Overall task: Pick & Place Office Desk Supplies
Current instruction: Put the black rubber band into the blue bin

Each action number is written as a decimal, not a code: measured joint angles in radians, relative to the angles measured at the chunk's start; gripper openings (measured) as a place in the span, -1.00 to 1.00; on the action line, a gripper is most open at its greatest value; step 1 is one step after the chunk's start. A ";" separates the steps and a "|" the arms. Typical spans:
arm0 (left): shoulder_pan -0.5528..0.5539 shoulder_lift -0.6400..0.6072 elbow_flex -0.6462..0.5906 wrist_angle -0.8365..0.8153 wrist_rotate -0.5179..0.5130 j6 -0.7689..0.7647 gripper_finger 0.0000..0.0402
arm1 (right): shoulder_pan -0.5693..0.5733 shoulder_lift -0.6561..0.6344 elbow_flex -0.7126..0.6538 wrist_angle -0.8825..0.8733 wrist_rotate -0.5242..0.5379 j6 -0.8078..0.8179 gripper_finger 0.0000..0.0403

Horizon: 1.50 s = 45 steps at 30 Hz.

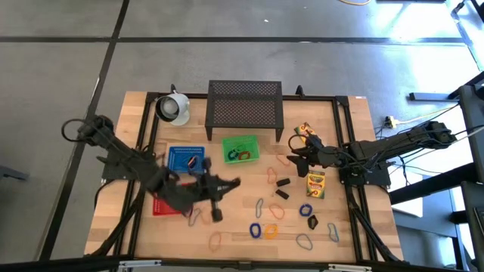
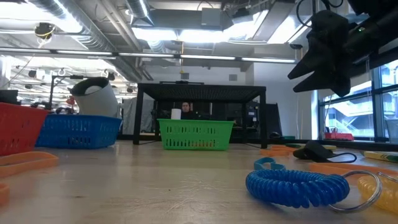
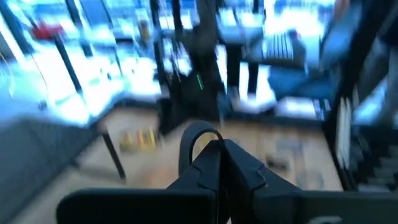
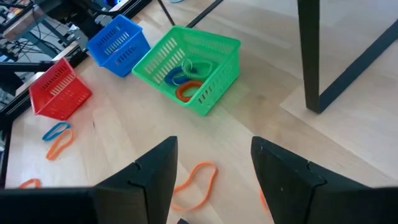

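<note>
One crayon box (image 1: 315, 183) lengthwise toward stand (flat).

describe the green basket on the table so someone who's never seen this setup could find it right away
Start at the black mesh stand along the table's far edge. Directly in front of it, near its middle, sits the green basket, a small slotted plastic tub holding a few coloured loops. The blue basket and red basket to its side share its shape, so colour sets it apart.
</note>
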 joint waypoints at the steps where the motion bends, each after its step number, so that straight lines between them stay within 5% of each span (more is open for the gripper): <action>1: 0.015 -0.008 0.000 0.056 0.008 0.034 -0.98 | 0.000 0.000 0.000 0.000 -0.007 0.000 0.03; 7: 0.080 -0.016 0.000 0.291 0.075 0.166 -0.95 | 0.000 0.000 0.000 0.000 -0.071 0.042 0.03; 11: 0.114 -0.016 0.000 0.298 0.141 0.160 -0.90 | 0.000 0.000 0.000 0.000 -0.113 0.053 0.03; 15: 0.128 -0.016 0.000 0.258 0.038 0.044 -0.81 | 0.000 0.000 0.000 0.000 -0.138 0.053 0.03; 20: 0.135 -0.062 0.000 0.041 -0.059 -0.054 -0.66 | 0.000 0.000 0.000 0.000 -0.131 0.061 0.03; 29: 0.207 -0.328 -0.019 -0.616 0.107 -0.418 -0.69 | 0.000 0.000 0.000 0.000 -0.048 0.071 0.03; 37: 0.274 -0.528 -0.297 -0.792 0.328 -0.595 -0.75 | -0.005 0.000 0.000 0.019 0.002 0.099 0.03; 45: 0.326 -0.642 -0.625 -0.770 0.356 -0.767 -0.76 | -0.041 0.000 0.000 0.023 0.005 0.098 0.03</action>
